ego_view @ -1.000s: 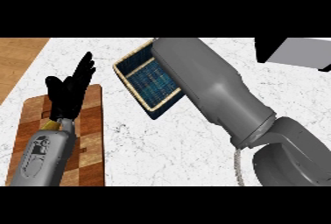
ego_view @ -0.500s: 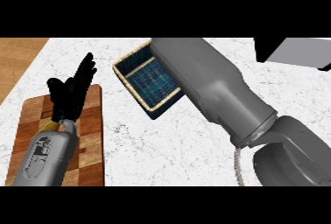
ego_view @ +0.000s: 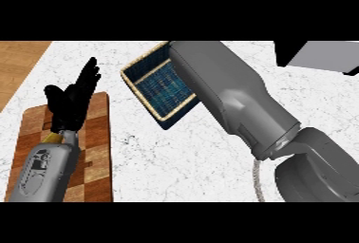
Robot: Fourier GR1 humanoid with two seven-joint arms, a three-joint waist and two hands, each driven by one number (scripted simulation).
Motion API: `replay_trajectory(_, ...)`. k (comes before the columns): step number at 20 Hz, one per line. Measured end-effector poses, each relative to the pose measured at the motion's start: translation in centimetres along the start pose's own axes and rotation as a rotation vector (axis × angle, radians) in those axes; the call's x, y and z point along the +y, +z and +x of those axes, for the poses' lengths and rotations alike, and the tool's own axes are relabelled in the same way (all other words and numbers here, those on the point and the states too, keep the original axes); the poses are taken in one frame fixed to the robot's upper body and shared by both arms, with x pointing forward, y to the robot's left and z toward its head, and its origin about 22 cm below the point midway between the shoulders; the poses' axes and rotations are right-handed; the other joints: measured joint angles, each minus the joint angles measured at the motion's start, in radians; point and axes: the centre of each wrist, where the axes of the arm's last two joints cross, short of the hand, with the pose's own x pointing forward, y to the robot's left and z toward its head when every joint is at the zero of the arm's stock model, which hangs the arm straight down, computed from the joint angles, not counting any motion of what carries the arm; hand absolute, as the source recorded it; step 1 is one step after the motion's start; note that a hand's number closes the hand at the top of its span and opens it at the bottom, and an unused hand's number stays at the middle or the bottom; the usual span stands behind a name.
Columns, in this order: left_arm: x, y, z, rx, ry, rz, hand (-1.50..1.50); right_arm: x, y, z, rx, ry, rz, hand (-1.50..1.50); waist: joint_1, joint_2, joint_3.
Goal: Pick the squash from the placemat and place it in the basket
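Squash is nowhere you can see: the right forearm (ego_view: 231,99) lies across the blue basket (ego_view: 157,88) and likely hides it, along with the right hand, whose state you cannot tell. Your left hand (ego_view: 70,97) rests over the wooden board (ego_view: 98,156), fingers straight and holding nothing, clear of the reach.

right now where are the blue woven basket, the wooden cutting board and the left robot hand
blue woven basket with tan border (ego_view: 157,88), head view, on its blue weave left of the forearm
checkered wooden cutting board (ego_view: 98,156), head view, on its bare right strip
left robot hand, black (ego_view: 70,102), head view, on its palm
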Motion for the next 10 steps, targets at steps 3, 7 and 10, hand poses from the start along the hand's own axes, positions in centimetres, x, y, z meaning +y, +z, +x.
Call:
replay_trajectory(3, -0.3, 0.1, 0.0, 0.003, 0.003, 0.0, 0.0, 0.5, -0.1, -0.2, -0.002, 0.017, 0.003, 1.5, -0.002, 0.0, 0.0)
replay_trajectory(7, -0.4, 0.6, -0.2, 0.001, 0.002, -0.002, 0.0, 1.1, -0.1, -0.5, 0.0, 0.04, 0.015, 1.5, -0.002, -0.002, 0.001)
replay_trajectory(10, -0.3, 0.6, -0.2, 0.004, 0.004, 0.011, 0.0, 1.3, -0.2, -0.6, 0.004, 0.059, 0.024, 1.5, -0.007, -0.001, 0.001)
